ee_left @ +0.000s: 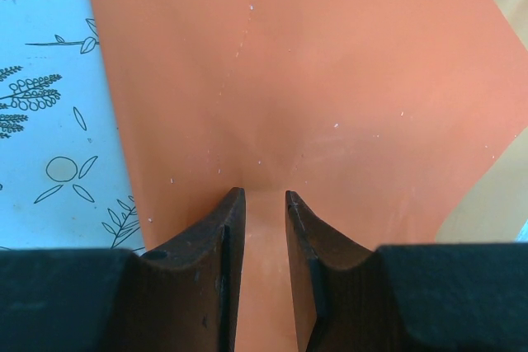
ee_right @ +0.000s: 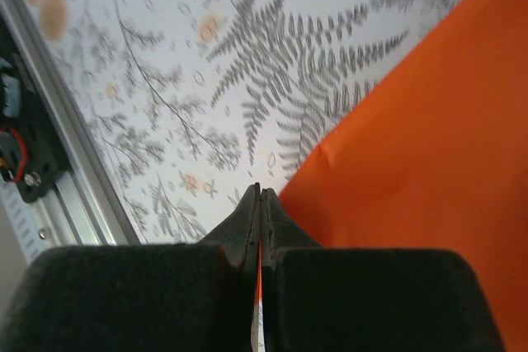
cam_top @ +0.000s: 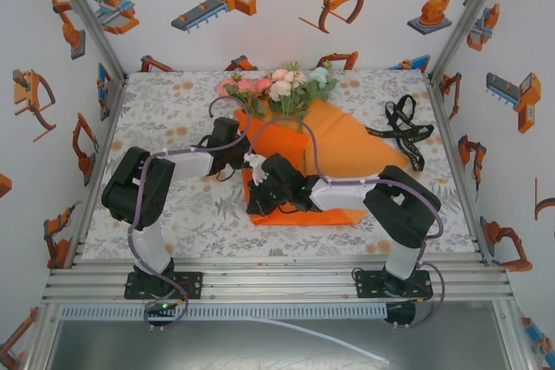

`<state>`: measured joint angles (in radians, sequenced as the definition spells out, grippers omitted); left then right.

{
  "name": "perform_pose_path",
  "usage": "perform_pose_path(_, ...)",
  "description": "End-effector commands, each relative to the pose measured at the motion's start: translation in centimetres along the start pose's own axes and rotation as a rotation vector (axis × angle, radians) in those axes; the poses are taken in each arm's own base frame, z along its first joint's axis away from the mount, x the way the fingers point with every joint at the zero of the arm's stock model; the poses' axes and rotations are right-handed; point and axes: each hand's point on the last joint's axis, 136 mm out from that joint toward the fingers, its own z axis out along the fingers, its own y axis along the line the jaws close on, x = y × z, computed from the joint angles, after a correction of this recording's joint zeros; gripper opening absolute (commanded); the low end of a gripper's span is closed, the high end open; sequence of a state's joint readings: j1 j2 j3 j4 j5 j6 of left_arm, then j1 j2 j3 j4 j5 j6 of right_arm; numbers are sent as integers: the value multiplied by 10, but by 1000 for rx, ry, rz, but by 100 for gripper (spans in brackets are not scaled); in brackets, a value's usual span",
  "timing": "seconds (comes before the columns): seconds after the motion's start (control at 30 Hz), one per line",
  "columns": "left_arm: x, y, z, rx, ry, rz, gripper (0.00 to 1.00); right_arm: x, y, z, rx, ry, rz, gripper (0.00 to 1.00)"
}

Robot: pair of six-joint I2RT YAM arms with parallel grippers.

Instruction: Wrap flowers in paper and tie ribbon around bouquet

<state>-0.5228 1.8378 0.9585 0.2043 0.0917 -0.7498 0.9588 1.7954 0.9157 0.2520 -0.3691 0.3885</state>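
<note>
White walls (cam_top: 286, 36) printed with orange and grey cartoon robot arms and grippers close in 3 sides, held by aluminium frame rails (cam_top: 277, 270). Between them lies the surface (cam_top: 173, 110), covered by a pale cloth with a grey fern and orange blossom pattern.

The 2 black arms reach inward from the near rail and meet at the middle.

The large bright orange sheet of thin paper (cam_top: 347, 149) lies partly folded on the surface. It spreads from both grippers to the far right, with a flat strip of it along the near side under the right arm.

The small bunch of artificial pink, white and pale mint flowers (cam_top: 277, 86) lies beyond both grippers. Its blooms are past the far edge of the paper and its thin green stems run back onto the sheet.

The long narrow black ribbon (cam_top: 403, 132) lies loose and looped on the cloth, well right of the right gripper and just beside the right edge of the paper.

The left gripper (ee_left: 264, 194) is part open at a raised fold of the paper: creases run into the fingertips and orange fills the narrow gap between them.

The right gripper (ee_right: 260, 190) is clamped tight on the paper edge, with a thin orange sliver between its pressed fingers.
</note>
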Motion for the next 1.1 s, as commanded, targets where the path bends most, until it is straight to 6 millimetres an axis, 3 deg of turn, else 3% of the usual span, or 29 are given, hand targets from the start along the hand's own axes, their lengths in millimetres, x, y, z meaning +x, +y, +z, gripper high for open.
perform_pose_path(0.0, 25, 31, 7, -100, 85, 16, 31, 26, 4, 2, -54, 66, 3, 0)
perform_pose_path(0.17, 23, 33, 9, -106, 82, 13, 31, 55, -2, 5, -49, 143, 39, 0)
perform_pose_path(0.3, 19, 34, 8, -110, 76, 14, 31, 56, -2, 7, -53, 152, 37, 0)
perform_pose_path(0.47, 18, 35, 6, -111, 77, 16, 30, 21, 13, -13, -66, 57, 14, 0)
perform_pose_path(0.6, 18, 30, 4, -88, 80, 19, 30, -4, -4, -26, -16, -42, 62, 0)
perform_pose_path(0.73, 11, 21, -3, -64, 61, 20, 34, 15, -27, -15, 23, -18, 80, 0)
perform_pose_path(0.8, 4, 15, -10, -51, 43, 25, 37, 26, -30, -11, 22, 10, 90, 0)
perform_pose_path(0.87, -4, 6, -20, -35, 22, 34, 39, 25, -28, -13, 14, 7, 87, 0)
perform_pose_path(1.0, -19, -11, -43, 0, -21, 43, 42, -6, -18, -35, -11, -73, 91, 0)
perform_pose_path(1.07, -24, -21, -59, 21, -43, 49, 43, -27, -18, -58, -9, -142, 113, 5)
